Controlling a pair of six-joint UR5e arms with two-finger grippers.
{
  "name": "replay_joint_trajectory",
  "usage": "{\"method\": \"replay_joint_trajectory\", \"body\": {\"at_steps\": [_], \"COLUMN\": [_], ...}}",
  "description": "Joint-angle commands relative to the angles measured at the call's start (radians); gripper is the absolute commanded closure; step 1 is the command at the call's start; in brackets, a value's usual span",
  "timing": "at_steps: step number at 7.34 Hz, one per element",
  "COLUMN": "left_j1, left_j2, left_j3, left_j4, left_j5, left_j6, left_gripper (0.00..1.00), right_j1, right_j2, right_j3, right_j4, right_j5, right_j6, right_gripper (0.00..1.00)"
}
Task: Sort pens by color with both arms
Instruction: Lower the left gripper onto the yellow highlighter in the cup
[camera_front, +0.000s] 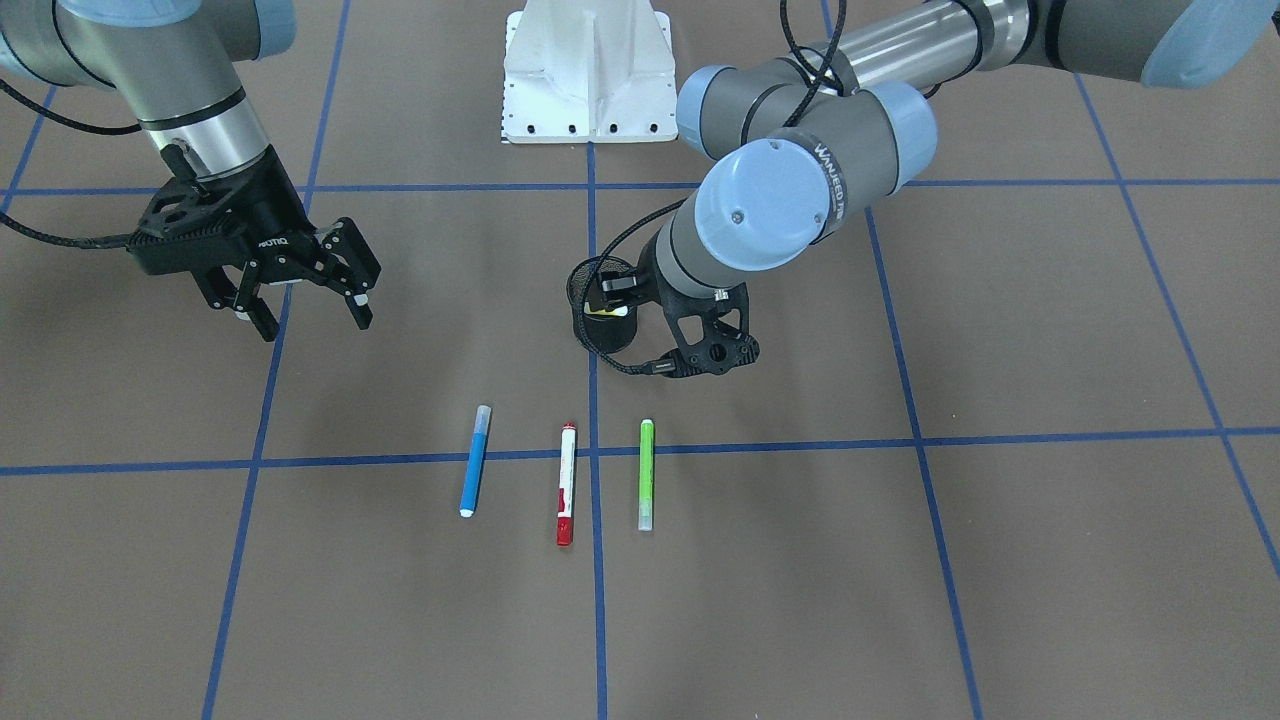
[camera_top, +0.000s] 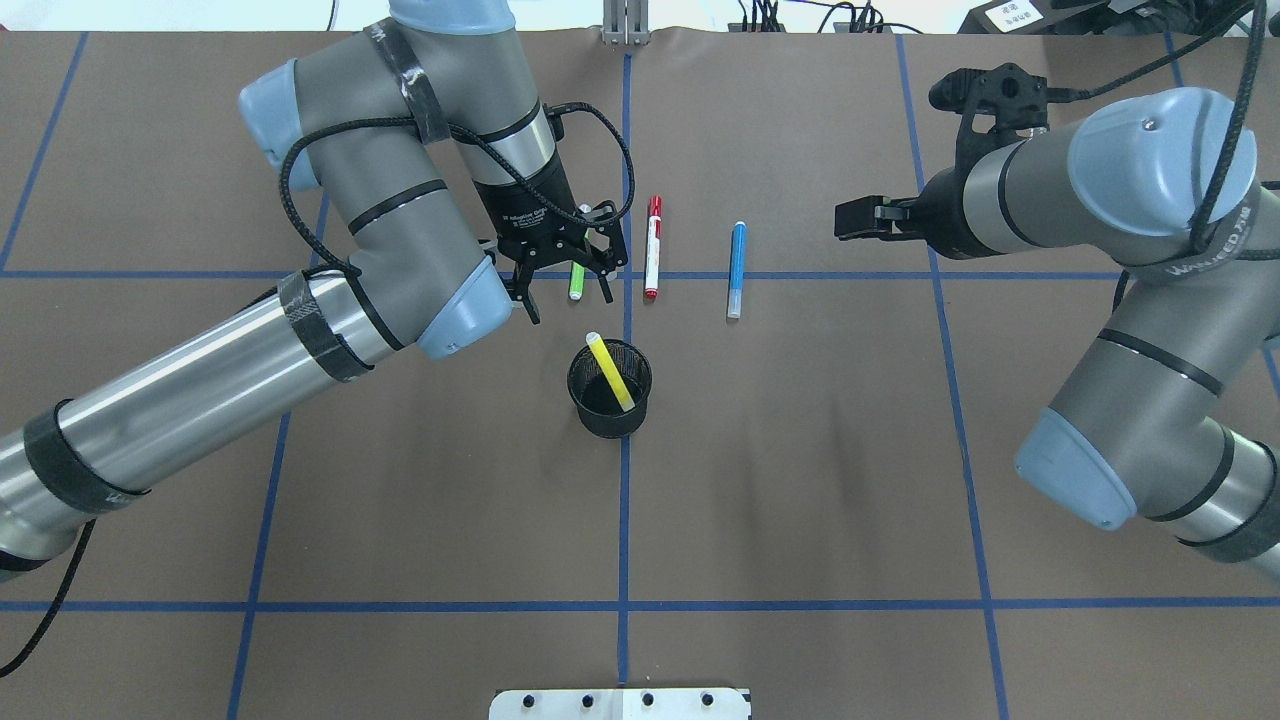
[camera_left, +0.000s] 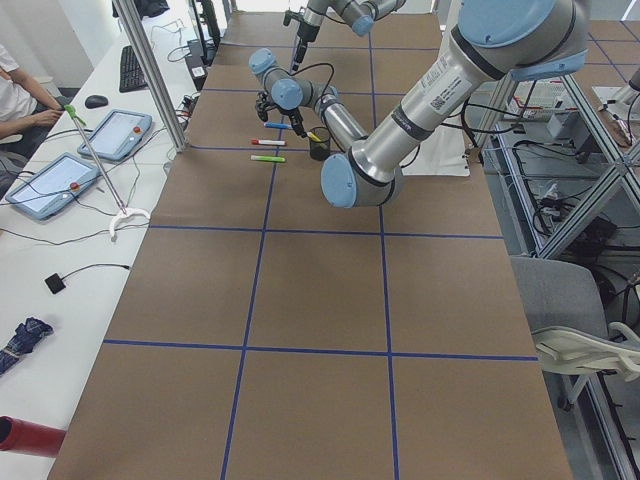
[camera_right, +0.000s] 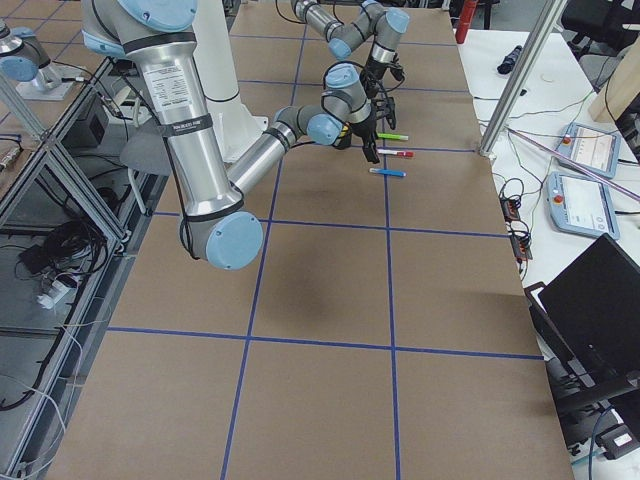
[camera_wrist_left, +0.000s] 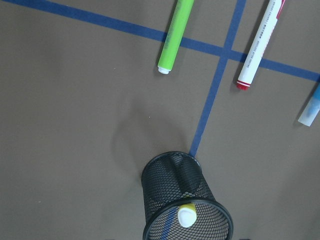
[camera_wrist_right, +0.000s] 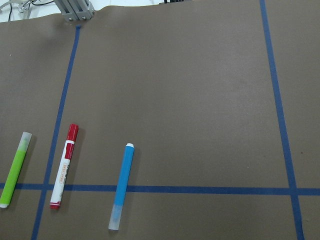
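Three pens lie side by side on the brown table: a blue pen, a white pen with red ends and a light green pen. A yellow pen stands tilted inside the black mesh cup. My left gripper hangs open and empty above the table, between the green pen and the cup. Off to the side, beyond the blue pen, my right gripper is open and holds nothing. The left wrist view looks down on the cup and the yellow pen's tip.
The white pedestal base stands at the robot's edge of the table. Blue tape lines divide the brown surface into squares. A side table with tablets and a seated person lies beyond the far edge.
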Motion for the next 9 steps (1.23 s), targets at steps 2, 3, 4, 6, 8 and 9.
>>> {"method": "replay_joint_trajectory", "body": {"at_steps": [2, 3, 4, 6, 8, 9], "left_j1": [0.036, 0.038, 0.038, 0.046, 0.046, 0.046], "left_j2": [-0.009, -0.015, -0.022, -0.030, -0.036, -0.036], "left_j3": [0.022, 0.025, 0.038, 0.052, 0.080, 0.082], "left_j4": [-0.015, -0.017, -0.017, -0.018, -0.049, -0.050], "left_j5": [0.001, 0.001, 0.001, 0.004, 0.007, 0.008], "left_j6": [-0.058, -0.061, -0.060, -0.060, -0.061, -0.060], "left_gripper": [0.29, 0.31, 0.32, 0.35, 0.35, 0.35], "right_j1": [0.000, 0.000, 0.000, 0.000, 0.000, 0.000], "right_j2": [-0.001, -0.002, -0.007, -0.007, -0.007, -0.007], "right_j3": [-0.001, -0.001, -0.001, -0.001, 0.001, -0.001], "right_j4": [0.000, 0.000, 0.002, 0.002, 0.002, 0.002], "right_j5": [0.000, 0.000, -0.001, -0.001, -0.001, -0.003], "right_j6": [-0.001, -0.001, -0.001, -0.001, -0.001, -0.001], "right_gripper": [0.02, 0.02, 0.02, 0.02, 0.02, 0.02]}}
